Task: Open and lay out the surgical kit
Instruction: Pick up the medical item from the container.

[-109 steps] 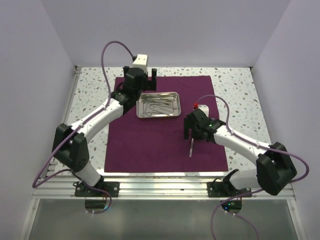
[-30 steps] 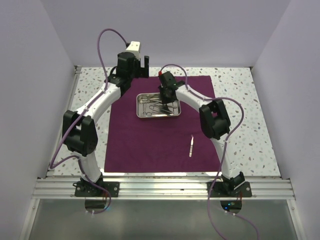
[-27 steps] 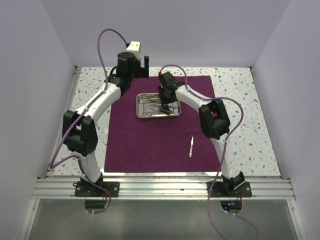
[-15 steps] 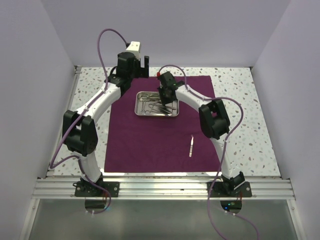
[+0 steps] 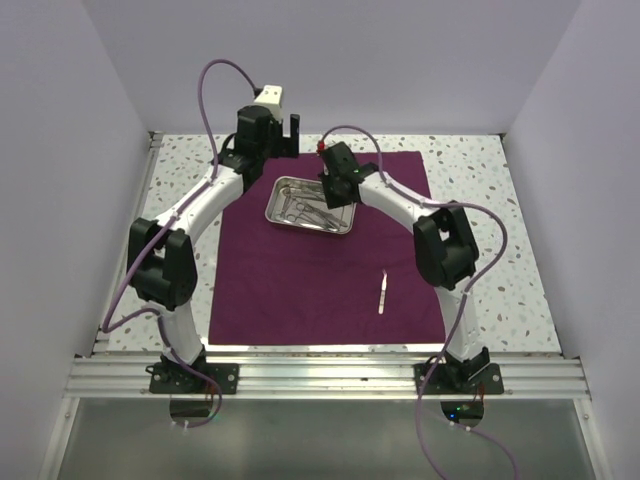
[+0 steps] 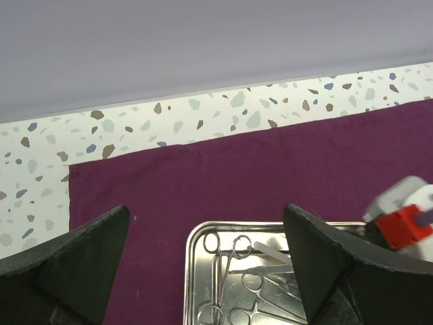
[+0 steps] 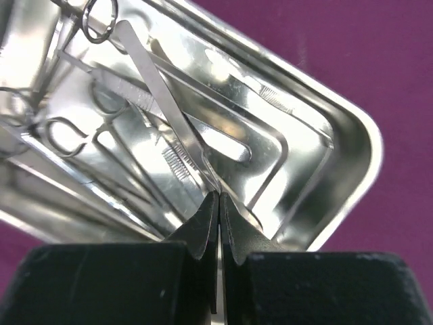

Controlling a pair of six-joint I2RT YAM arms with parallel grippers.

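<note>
The dark purple cloth (image 5: 300, 280) lies spread flat on the table. The steel tray (image 5: 271, 203) sits askew on its far half and holds several scissors and forceps (image 6: 233, 254). My right gripper (image 5: 335, 193) reaches into the tray (image 7: 352, 128) and is shut on the end of a thin flat silver instrument (image 7: 159, 81), its fingertips (image 7: 218, 195) pressed together. My left gripper (image 5: 287, 138) hovers over the cloth's far edge, just behind the tray (image 6: 196, 233), wide open (image 6: 206, 210) and empty. One slim silver instrument (image 5: 383, 292) lies alone on the cloth, nearer right.
Speckled tabletop (image 5: 480, 200) borders the cloth on three sides. Lilac walls close in at the back and both sides. A metal rail (image 5: 320, 375) with the arm bases runs along the near edge.
The right gripper's jaws closed on the thin instrument in the tray. The tray slid left and twisted out of square. The left arm moved a little farther back.
</note>
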